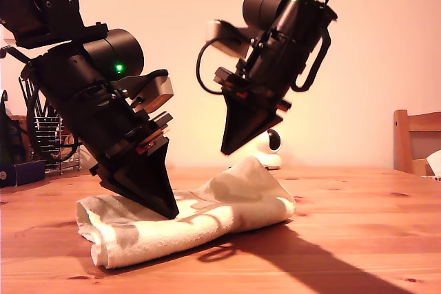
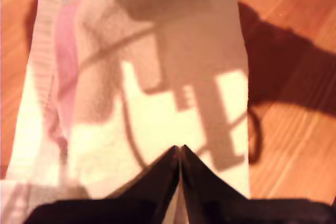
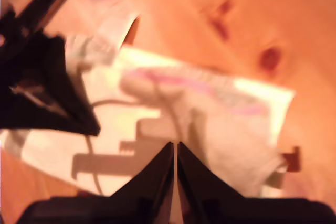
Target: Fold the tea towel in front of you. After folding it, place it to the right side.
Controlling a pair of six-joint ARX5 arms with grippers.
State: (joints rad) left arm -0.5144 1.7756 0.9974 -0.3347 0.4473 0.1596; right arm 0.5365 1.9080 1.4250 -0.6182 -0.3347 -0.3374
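Note:
The tea towel (image 1: 227, 204) lies on the wooden table (image 1: 358, 239) as a folded cream bundle, with a rounded fold at its end toward the exterior view's left. Pink markings show on it in both wrist views (image 2: 157, 103) (image 3: 210, 114). My first gripper (image 1: 172, 213) (image 2: 180, 148) is shut, its tip down on the towel's top face near that end. My second gripper (image 1: 226, 151) (image 3: 175, 144) is shut with nothing in it, raised a little above the towel's far end. The first gripper (image 3: 79, 119) also shows in the second wrist view.
A wooden chair (image 1: 413, 139) stands at the exterior view's right. A white rounded object (image 1: 269, 148) sits behind the towel. A wire rack (image 1: 48, 135) and a dark blue box (image 1: 21, 172) are at the exterior view's left. Arm shadows fall across the towel and table.

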